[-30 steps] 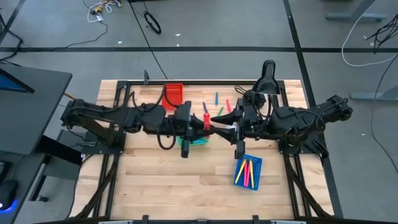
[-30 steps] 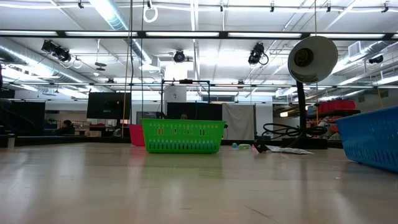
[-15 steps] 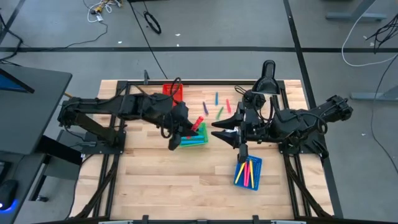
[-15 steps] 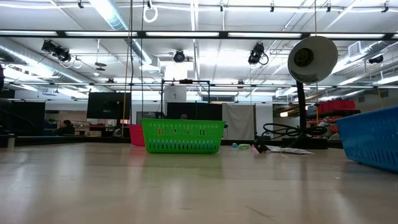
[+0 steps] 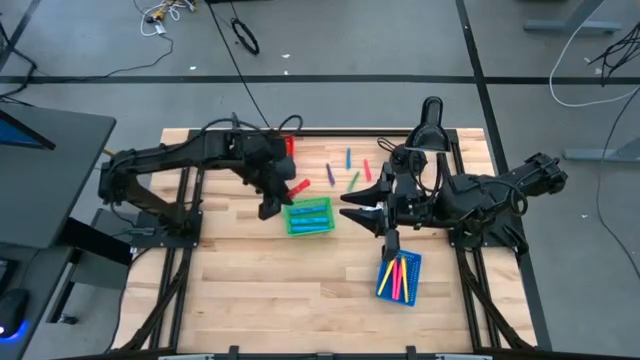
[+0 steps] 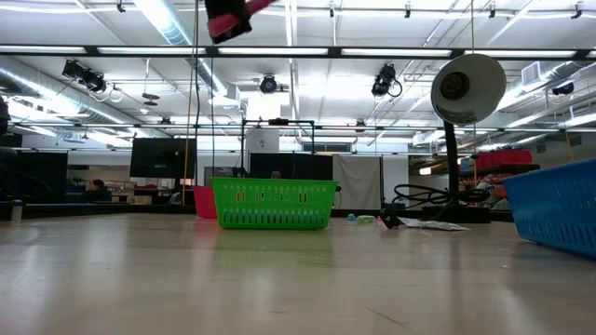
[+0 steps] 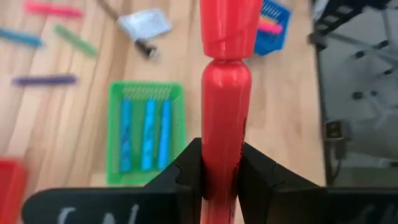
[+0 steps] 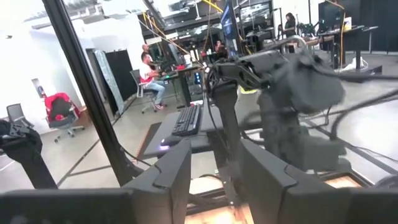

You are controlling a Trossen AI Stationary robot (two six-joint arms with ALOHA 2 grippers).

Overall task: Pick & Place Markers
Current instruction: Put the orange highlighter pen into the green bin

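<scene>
My left gripper (image 5: 277,193) hovers between the red tray (image 5: 284,144) and the green tray (image 5: 308,215), shut on a red marker (image 5: 298,187). In the left wrist view that marker (image 7: 225,93) runs forward past the fingers, above the green tray (image 7: 145,134), which holds three blue markers. In the low view it shows high up (image 6: 228,17). Several loose markers lie on the wood: purple (image 5: 329,173), blue (image 5: 348,158), green (image 5: 353,181), red (image 5: 366,170). My right gripper (image 5: 348,206) waits open at mid-table, right of the green tray. My left gripper pinches the red marker between its two fingers (image 7: 186,177), on the barrel near one end (image 7: 221,158). The fingers lie across the marker. The rest of it, with the cap end (image 7: 229,25), sticks out beyond the fingertips. The marker is lifted clear of the table.
A blue tray (image 5: 400,277) with pink and yellow markers sits toward the near right. A black lamp (image 5: 430,122) stands at the far edge. A small pale card (image 7: 144,23) lies near the right gripper. Bare wood stretches along the near left of the table.
My left gripper has drawn away from the right gripper at mid-table, carrying the red marker toward the table's left and then toward the far edge, over the green tray, turning as it went. The right arm has kept nearly still.
</scene>
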